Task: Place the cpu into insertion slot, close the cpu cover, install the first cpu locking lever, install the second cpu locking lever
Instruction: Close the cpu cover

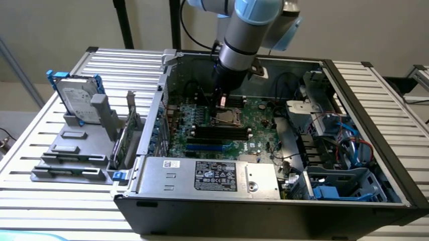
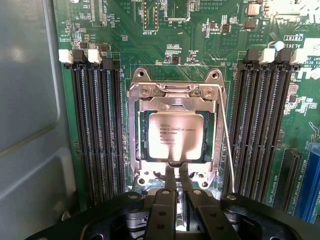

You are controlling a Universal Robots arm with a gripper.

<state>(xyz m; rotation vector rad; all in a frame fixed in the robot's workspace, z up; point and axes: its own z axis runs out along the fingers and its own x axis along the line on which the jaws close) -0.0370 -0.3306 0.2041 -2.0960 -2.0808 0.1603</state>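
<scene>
Two steps look done: cpu (image 2: 175, 135) seated, cpu cover (image 2: 134, 127) shut ahead of the narrow, nearly closed gripper (image 2: 177, 172); levering demands fine placement.

Exterior view looks down on the whole case (image 1: 268, 213); wrist view faces its insertion slot (image 2: 144, 137) closely.

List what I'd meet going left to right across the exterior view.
Upright silvery hard drive with blue tabs → upright green circuit card → square silvery metal cpu cover → tangle of blue and red cables.
</scene>
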